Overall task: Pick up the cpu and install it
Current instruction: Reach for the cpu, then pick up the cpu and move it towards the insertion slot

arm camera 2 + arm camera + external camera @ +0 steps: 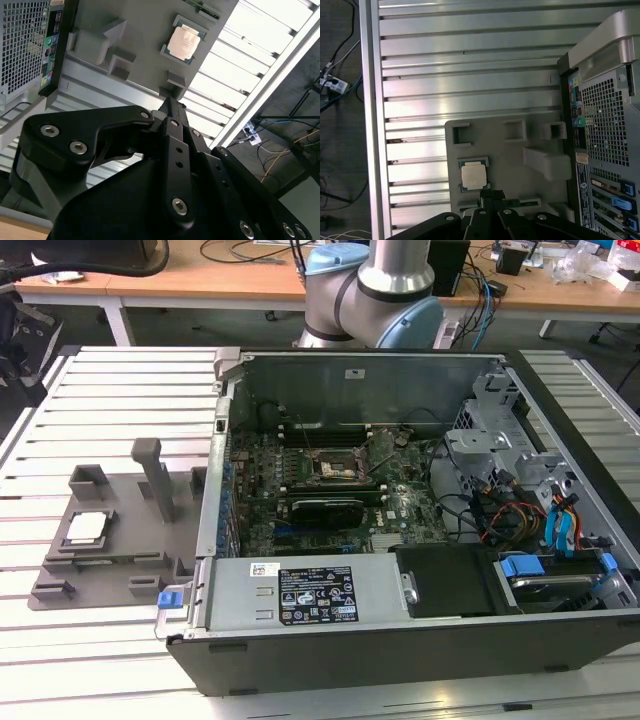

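Note:
The cpu [85, 528], a small square chip with a silver top, lies flat in a recess of the grey plastic tray [125, 550] at the exterior view's left. Both wrist views look down on the cpu [182, 42] [472, 176] in the tray [135, 30] [520, 145]. My black gripper [171, 103] [490, 196] hangs well above the tray, its tips close together and holding nothing. In the first wrist view the tips sit just beside the chip's edge. The black socket frame [335, 468] sits on the motherboard inside the open computer case [300, 595].
The tray has upright posts [155, 475] around the chip. The case wall [605, 125] stands right next to the tray. Slatted metal table [110, 390] surrounds both. The arm's base [385, 290] rises behind the case. Cables and drive bays [540, 530] fill the case's right side.

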### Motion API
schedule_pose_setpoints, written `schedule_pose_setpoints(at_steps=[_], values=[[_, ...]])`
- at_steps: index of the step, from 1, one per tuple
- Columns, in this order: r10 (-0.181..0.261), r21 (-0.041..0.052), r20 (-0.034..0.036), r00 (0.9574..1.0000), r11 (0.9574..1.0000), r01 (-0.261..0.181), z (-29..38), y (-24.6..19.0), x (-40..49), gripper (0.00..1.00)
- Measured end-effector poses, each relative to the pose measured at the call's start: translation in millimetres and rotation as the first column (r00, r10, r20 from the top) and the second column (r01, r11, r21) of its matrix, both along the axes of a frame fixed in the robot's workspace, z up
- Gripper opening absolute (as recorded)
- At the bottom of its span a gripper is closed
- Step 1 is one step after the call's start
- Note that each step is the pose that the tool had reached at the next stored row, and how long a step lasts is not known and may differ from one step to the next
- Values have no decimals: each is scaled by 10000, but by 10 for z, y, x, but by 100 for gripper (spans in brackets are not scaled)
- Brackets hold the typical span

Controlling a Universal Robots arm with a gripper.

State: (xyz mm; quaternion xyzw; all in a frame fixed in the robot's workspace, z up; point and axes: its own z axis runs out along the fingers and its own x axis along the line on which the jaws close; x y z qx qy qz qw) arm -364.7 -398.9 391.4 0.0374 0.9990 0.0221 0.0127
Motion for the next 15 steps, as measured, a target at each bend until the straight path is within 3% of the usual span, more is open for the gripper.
schedule_pose_setpoints(at_steps=[4, 15], values=[[-1, 0, 0, 10000, 10000, 1, -1, 0, -77, 11], [0, 0, 0, 10000, 10000, 0, -2, 0, -89, 11]])
